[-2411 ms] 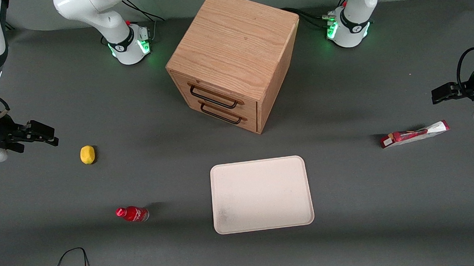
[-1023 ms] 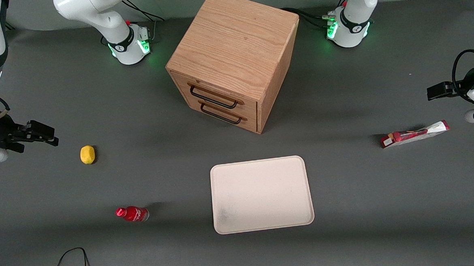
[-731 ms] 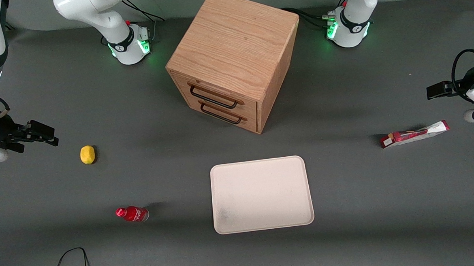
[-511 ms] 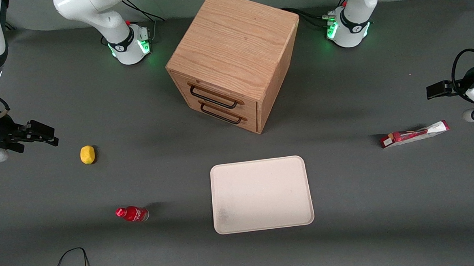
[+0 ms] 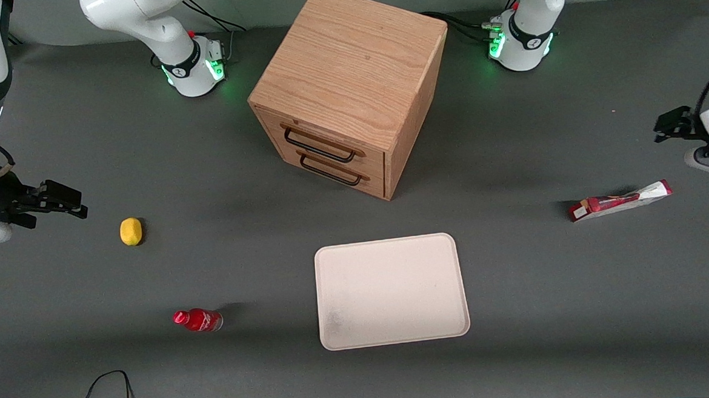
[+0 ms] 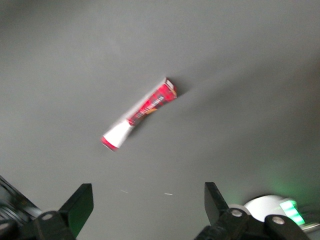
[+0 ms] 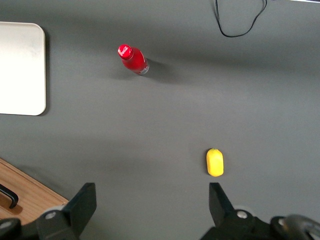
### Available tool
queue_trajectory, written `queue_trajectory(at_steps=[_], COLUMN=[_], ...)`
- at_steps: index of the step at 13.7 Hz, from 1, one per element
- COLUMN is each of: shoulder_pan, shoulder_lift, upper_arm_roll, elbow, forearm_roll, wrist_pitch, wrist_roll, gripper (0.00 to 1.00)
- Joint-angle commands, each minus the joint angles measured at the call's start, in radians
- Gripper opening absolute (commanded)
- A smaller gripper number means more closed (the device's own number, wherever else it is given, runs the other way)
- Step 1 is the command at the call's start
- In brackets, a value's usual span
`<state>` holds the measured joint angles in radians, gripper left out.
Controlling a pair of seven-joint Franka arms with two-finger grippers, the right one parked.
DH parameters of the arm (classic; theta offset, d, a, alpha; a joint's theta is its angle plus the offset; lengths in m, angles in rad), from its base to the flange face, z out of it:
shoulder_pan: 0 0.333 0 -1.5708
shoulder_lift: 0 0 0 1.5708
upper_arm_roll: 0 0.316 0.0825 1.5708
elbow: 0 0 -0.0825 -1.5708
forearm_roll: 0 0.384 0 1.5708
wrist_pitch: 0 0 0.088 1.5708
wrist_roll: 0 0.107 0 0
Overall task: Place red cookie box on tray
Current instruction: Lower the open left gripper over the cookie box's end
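Note:
The red cookie box lies flat on the grey table toward the working arm's end, a long slim dark-red carton with a white end. The left wrist view shows the cookie box lying slantwise on bare table. The left arm's gripper hangs above the table at that same end, a little farther from the front camera than the box and apart from it. Its gripper is open, with only grey table between the fingers. The cream-white tray sits near the table's middle, in front of the cabinet, with nothing on it.
A wooden drawer cabinet with two black handles stands mid-table. A yellow lemon and a small red bottle lie toward the parked arm's end. A black cable loops at the table edge nearest the front camera.
The left arm's gripper has drawn back toward the working arm's end of the table and shifted slightly away from the front camera. The cookie box and tray have not moved.

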<state>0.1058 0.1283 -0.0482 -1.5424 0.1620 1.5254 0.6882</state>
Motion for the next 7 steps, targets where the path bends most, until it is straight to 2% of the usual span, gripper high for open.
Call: queue_trajectory(at_steps=[1, 3, 7], shoulder_pan=[0.017, 0.069, 0.083], shoulder_lift=[0.046, 0.077, 0.077], upper_arm_roll=[0.004, 0.002, 0.002], elbow=[0.035, 0.031, -0.010], forearm_roll=[0.033, 0.011, -0.035], wrist_pitch=[0.082, 0.134, 0.107], wrist_roll=[0.409, 0.621, 0.659], gripper=[0.99, 1.00, 1.00])
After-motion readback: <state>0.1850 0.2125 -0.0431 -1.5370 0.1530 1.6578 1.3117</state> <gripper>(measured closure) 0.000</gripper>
